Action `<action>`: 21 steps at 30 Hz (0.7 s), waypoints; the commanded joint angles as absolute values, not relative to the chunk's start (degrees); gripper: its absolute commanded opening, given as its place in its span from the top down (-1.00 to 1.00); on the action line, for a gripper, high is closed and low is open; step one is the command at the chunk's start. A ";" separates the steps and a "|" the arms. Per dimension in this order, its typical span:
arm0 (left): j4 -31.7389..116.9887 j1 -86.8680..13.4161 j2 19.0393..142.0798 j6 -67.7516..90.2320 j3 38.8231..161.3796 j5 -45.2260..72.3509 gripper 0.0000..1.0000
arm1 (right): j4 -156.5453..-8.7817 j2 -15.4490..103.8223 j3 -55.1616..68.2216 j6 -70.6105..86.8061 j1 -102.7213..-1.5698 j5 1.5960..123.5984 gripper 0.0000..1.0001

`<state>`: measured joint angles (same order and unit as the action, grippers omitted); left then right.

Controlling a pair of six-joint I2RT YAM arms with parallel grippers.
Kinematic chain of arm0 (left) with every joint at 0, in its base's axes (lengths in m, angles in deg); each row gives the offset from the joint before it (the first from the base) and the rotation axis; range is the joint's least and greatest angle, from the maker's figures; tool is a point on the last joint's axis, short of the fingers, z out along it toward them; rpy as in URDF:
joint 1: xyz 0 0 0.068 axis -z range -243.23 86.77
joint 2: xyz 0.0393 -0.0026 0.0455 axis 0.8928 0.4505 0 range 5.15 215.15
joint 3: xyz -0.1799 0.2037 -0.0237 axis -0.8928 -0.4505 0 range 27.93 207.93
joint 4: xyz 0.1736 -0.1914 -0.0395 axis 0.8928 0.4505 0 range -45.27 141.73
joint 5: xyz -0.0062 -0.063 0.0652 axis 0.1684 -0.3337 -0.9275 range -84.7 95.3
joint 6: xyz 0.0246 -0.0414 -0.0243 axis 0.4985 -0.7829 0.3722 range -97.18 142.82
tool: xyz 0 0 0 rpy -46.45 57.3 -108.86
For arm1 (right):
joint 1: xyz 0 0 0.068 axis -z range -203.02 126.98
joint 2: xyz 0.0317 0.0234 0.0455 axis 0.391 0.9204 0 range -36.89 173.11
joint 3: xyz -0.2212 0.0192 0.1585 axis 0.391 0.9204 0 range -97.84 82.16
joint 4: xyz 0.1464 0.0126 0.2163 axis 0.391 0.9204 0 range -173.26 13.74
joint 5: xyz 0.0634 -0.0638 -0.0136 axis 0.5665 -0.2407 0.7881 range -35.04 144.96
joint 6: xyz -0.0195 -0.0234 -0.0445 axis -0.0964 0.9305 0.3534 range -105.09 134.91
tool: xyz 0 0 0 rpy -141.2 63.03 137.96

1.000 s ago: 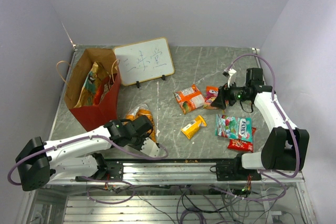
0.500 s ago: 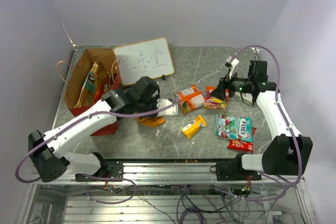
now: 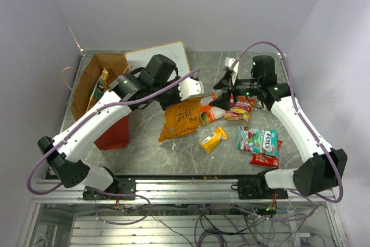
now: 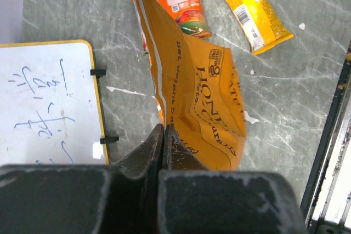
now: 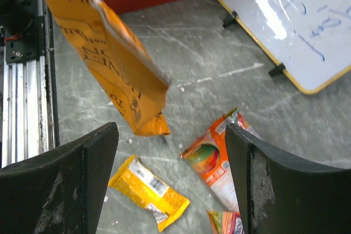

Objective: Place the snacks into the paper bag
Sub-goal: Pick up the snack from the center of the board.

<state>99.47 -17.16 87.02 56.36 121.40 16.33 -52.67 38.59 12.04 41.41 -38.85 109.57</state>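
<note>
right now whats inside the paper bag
Through the paper bag's open top, at least one crinkly packet shows against the brown inner wall. The left arm crosses the opening's right side, so anything there or deeper down is hidden.

left arm (image 3: 98, 114) hides most of the white board (image 3: 139, 59); red packet (image 3: 265, 159) lies mostly under the teal-white candy bag (image 3: 258, 140).

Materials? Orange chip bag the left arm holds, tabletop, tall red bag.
Orange chip bag: probably thin plastic film, satin, sharp creases, flat seam. Tabletop: grey stone-look slab or laminate, white veins; can't tell which. Red bag: paper, matte red outside, brown kraft inside.
</note>
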 commanded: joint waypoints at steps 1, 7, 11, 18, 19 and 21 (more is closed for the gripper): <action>97.60 -17.35 84.40 60.24 121.95 21.93 0.87 | -54.96 41.57 7.26 42.77 -41.47 108.59 -0.61; 96.43 -17.26 85.21 59.16 124.67 24.02 0.86 | -53.14 45.08 5.48 42.84 -44.52 113.67 -0.68; 95.72 -17.26 86.68 56.18 127.16 23.36 0.86 | -57.46 43.85 8.55 40.12 -45.88 116.86 -0.67; 94.69 -17.26 88.82 50.52 132.62 25.84 0.86 | -61.38 41.09 13.54 39.22 -46.40 118.48 -0.65; 94.80 -17.26 89.29 49.84 133.68 25.91 0.86 | -62.10 40.88 14.33 39.06 -46.40 118.60 -0.65; 94.47 -17.39 89.62 48.63 135.11 26.28 0.86 | -64.11 40.14 16.25 38.30 -46.40 118.78 -0.64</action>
<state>98.11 -17.16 88.90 52.58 130.58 23.41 -59.25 42.35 13.35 39.38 -46.13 117.08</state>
